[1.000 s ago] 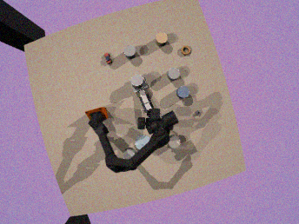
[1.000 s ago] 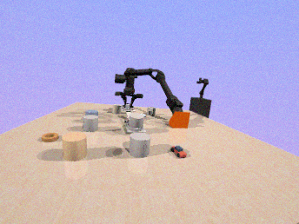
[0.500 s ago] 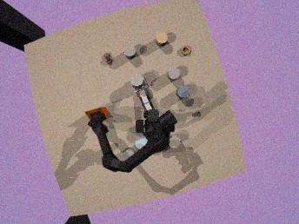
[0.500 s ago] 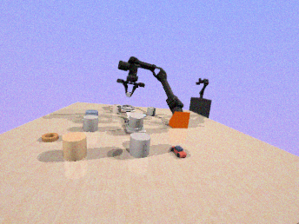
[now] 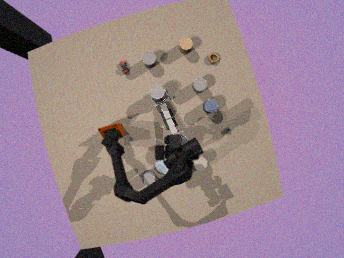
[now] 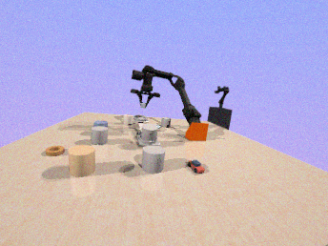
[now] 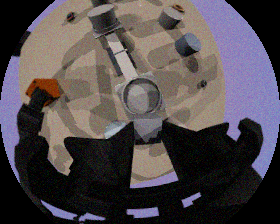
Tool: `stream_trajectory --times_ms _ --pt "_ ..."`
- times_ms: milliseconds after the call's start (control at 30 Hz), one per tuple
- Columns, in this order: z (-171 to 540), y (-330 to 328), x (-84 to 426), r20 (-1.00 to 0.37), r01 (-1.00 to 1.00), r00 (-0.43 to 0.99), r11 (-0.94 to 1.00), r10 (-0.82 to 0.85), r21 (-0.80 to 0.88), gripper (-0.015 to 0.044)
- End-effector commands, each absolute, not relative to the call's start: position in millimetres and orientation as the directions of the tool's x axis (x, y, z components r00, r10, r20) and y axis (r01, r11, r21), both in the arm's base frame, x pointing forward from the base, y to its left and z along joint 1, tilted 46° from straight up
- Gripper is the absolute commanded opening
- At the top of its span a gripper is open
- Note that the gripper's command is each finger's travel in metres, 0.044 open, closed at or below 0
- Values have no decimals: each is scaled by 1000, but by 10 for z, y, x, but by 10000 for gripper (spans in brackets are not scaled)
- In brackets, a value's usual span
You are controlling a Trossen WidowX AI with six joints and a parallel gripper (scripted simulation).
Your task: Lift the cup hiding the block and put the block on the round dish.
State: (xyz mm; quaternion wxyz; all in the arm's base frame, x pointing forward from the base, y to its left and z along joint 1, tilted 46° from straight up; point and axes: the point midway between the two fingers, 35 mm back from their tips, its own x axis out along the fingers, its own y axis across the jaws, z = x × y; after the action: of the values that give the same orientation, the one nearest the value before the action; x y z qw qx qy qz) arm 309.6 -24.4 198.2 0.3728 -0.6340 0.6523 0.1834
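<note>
My gripper (image 6: 143, 104) (image 7: 145, 123) is shut on a small pale grey block (image 7: 148, 127), above the near end of the balance. The balance beam (image 5: 168, 117) (image 7: 120, 52) leads to its far end, where a grey cup (image 5: 158, 92) (image 6: 149, 133) (image 7: 103, 19) stands. The near pan (image 7: 160, 101) is round-rimmed and holds no cup. A pale blue round thing (image 5: 161, 166) (image 7: 114, 130), probably the dish, is partly hidden by the arm and fingers. A grey cup-like thing (image 5: 149, 176) (image 6: 165, 122) is beside it; whether it is the other cup is unclear.
A blue cylinder (image 5: 210, 106) (image 7: 188, 45), grey cylinders (image 5: 200, 84) (image 6: 99, 135) (image 5: 149, 59) (image 6: 153, 159), a tan cylinder (image 5: 186, 44) (image 6: 82, 160), a ring (image 6: 54, 151), a toy car (image 6: 195, 166) and an orange block (image 5: 105, 130) (image 6: 196, 132) stand around. A whitish thing (image 5: 200, 162) is right of the arm.
</note>
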Motion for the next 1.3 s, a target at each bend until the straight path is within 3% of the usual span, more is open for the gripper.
stream_trajectory --times_ms 0,833,1267 --pt "2037 -408 3005 -720 -960 85 136 -689 -243 0" --pt "2052 -1334 2250 -700 -949 11 213 -714 -232 0" --pt "1837 -1571 2235 -699 -948 9 216 -715 -233 0"
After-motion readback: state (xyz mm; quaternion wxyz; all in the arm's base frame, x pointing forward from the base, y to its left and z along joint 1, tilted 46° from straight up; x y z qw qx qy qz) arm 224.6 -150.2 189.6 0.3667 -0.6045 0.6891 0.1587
